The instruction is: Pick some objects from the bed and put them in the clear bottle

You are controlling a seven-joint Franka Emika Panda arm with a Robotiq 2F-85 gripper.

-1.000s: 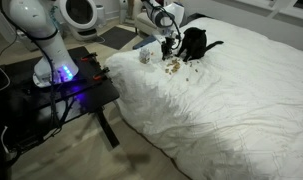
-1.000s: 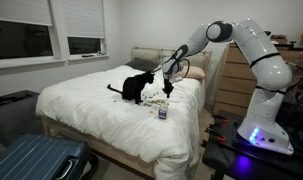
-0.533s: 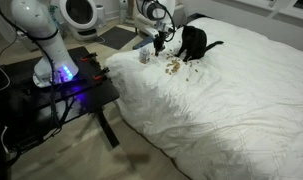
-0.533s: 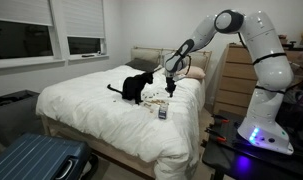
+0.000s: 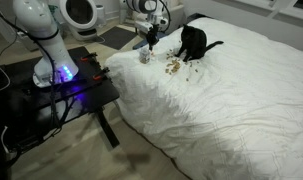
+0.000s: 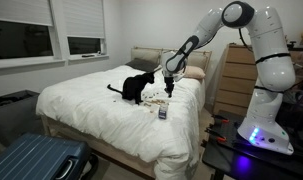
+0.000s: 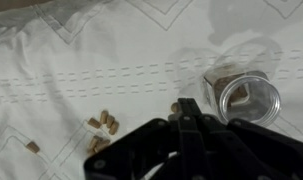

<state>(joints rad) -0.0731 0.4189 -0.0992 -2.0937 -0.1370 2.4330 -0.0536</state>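
Objects point(image 7: 106, 122) — partly hidden by pressed-together fingers point(image 7: 191, 118) near clear bottle point(image 7: 247, 98).

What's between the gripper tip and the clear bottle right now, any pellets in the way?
In the wrist view only bare white duvet separates the gripper from the clear bottle; the pellets lie on the gripper's other side.

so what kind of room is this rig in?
Almost certainly a home bedroom: a large white-covered bed, a wooden dresser beside it, and a black cat sitting on the covers.
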